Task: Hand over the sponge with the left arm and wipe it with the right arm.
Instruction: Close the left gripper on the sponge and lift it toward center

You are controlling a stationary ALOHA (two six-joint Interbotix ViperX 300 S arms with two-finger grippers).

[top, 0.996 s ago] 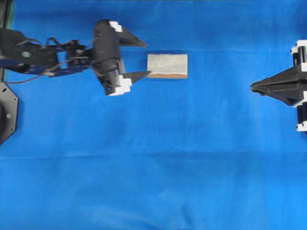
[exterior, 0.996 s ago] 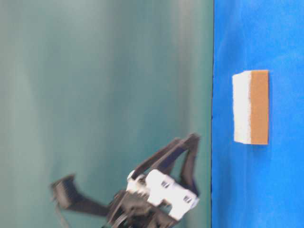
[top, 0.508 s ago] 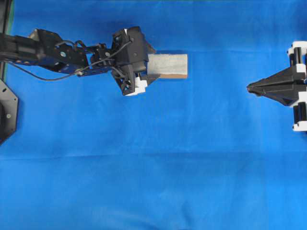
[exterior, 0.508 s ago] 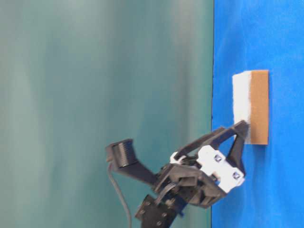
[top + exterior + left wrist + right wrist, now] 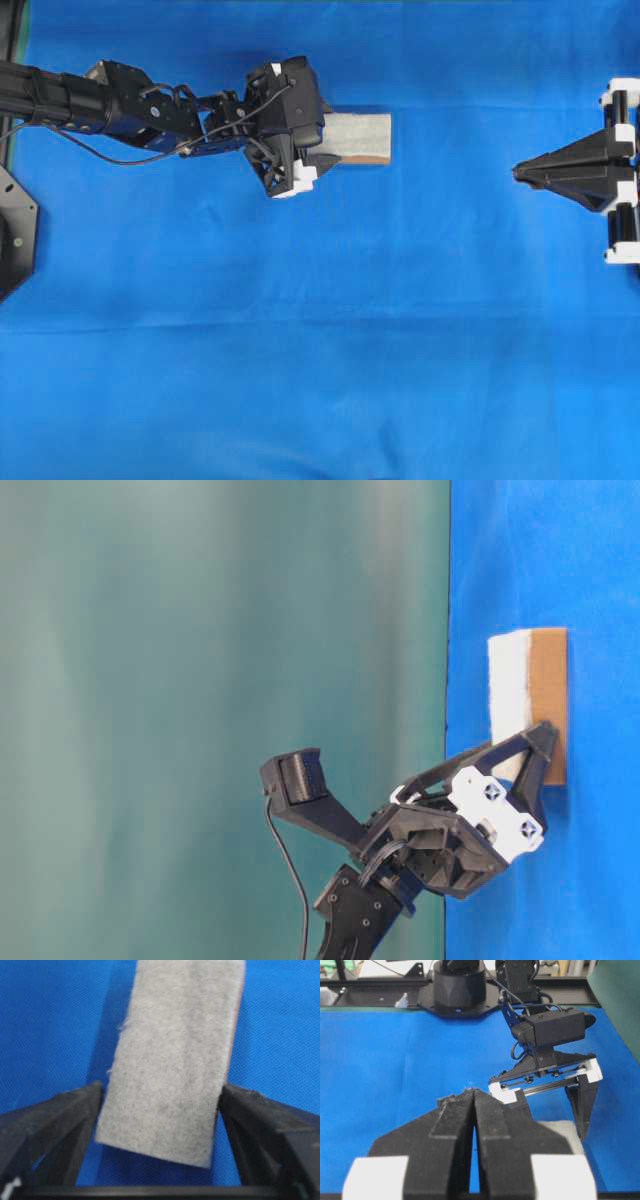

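Note:
The sponge (image 5: pixel 358 137) lies flat on the blue cloth, grey-green top up, with its orange-tan layer showing along one edge. My left gripper (image 5: pixel 325 133) is down at the sponge's left end, open. Its fingers stand on either side of that end, at or almost at the sponge's sides. In the left wrist view the sponge (image 5: pixel 175 1060) fills the gap between the fingers (image 5: pixel 75 1115), uncompressed. The table-level view shows the left gripper (image 5: pixel 520 750) at the sponge (image 5: pixel 528 690). My right gripper (image 5: pixel 517 172) is shut and empty, far right, pointing at the sponge. It also shows in the right wrist view (image 5: pixel 474 1092).
Blue cloth (image 5: pixel 320 350) covers the whole table. A black mount (image 5: pixel 12 240) sits at the left edge. The left arm's base (image 5: pixel 457 985) stands at the far side in the right wrist view. A teal wall (image 5: pixel 200 680) backs the table.
My left gripper has moved right and down from short of the sponge to straddle its left end, with the fingers drawn in to the sponge's width. The right gripper has barely shifted.

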